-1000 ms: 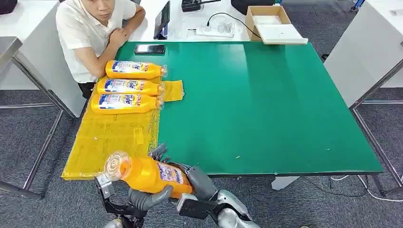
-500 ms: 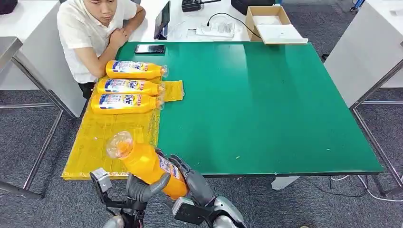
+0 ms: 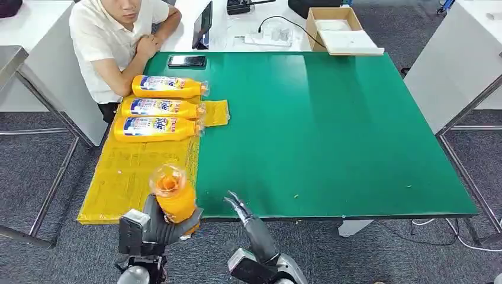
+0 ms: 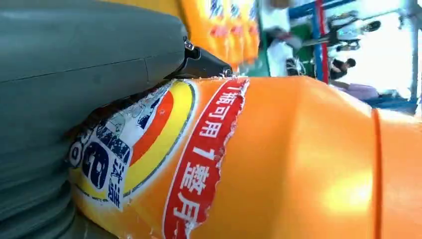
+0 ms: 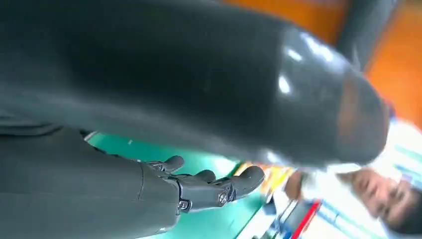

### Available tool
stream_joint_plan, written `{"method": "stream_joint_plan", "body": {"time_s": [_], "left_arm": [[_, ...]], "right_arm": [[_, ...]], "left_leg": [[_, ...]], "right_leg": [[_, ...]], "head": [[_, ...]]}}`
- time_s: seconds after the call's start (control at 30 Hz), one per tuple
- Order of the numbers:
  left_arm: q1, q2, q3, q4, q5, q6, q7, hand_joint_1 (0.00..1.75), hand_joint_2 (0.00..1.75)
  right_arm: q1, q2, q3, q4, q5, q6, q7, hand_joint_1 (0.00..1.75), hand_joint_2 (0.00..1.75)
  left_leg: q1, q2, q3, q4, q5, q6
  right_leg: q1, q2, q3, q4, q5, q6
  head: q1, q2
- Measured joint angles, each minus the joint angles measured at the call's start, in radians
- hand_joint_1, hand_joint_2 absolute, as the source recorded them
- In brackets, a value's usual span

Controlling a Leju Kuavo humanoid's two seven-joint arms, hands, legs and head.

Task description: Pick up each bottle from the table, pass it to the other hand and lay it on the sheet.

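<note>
My left hand (image 3: pixel 158 225) grips an orange bottle (image 3: pixel 173 196) near the table's front edge, its clear cap pointing up toward the camera. Up close, the bottle (image 4: pixel 278 164) shows its red and yellow label against my left hand (image 4: pixel 74 74). My right hand (image 3: pixel 248 218) stands apart from the bottle with its fingers spread and nothing in it; its dark fingers (image 5: pixel 209 186) show over the green table. Three more orange bottles (image 3: pixel 160 108) lie side by side at the far end of the yellow sheet (image 3: pixel 127 171).
The green table (image 3: pixel 319 130) has a black phone (image 3: pixel 186 61) at its far left edge. A person in a white shirt (image 3: pixel 112 41) sits at the far left corner. A cardboard box (image 3: pixel 340 29) and cables lie on the white desk behind.
My right hand has let go of the bottle and drawn away to the right. My left hand now holds it alone and has turned it more upright.
</note>
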Motion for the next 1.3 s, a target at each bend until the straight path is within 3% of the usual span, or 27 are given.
{"method": "stream_joint_plan", "body": {"time_s": [0.13,0.27,0.63,0.93,1.3], "left_arm": [[0.0,0.046,0.02,-0.033,-0.345,0.071,0.065,1.75,1.75],[-0.006,0.12,0.027,-0.066,-0.663,0.046,0.177,1.75,1.75],[-0.104,0.211,0.041,-0.037,-0.785,-0.048,0.263,1.75,1.75],[-0.276,0.217,0.009,0.13,-0.809,-0.126,0.283,1.75,1.75],[-0.534,0.154,-0.051,0.536,-0.789,-0.134,0.298,1.75,1.75]], "right_arm": [[0.039,-0.011,-0.055,-0.06,0.019,-0.026,-0.008,0.0,0.0],[0.066,-0.019,-0.115,-0.118,0.091,-0.062,-0.017,0.0,0.0],[0.087,-0.016,-0.154,-0.17,0.119,-0.038,-0.027,0.0,0.0],[0.072,0.001,-0.158,-0.165,0.095,-0.004,-0.048,0.0,0.0],[0.029,0.035,-0.15,-0.098,0.06,0.015,-0.07,0.0,0.0]], "left_leg": [[0.0,0.0,0.0,0.0,0.0,0.0],[0.0,0.001,0.0,0.0,0.0,0.0],[0.0,0.0,0.0,0.0,0.0,0.0],[0.0,0.0,0.001,0.0,0.001,0.0],[0.0,-0.001,0.0,0.0,0.003,0.0]], "right_leg": [[0.0,0.0,0.0,0.0,0.0,0.0],[0.0,0.0,0.0,0.0,0.0,0.0],[0.0,0.0,0.0,0.0,0.0,0.0],[0.0,0.0,0.0,0.0,0.0,0.0],[0.0,-0.001,0.001,0.001,0.001,0.0]], "head": [[0.0,0.0],[0.0,0.0],[0.0,0.0],[0.0,0.0],[0.001,0.0]]}}
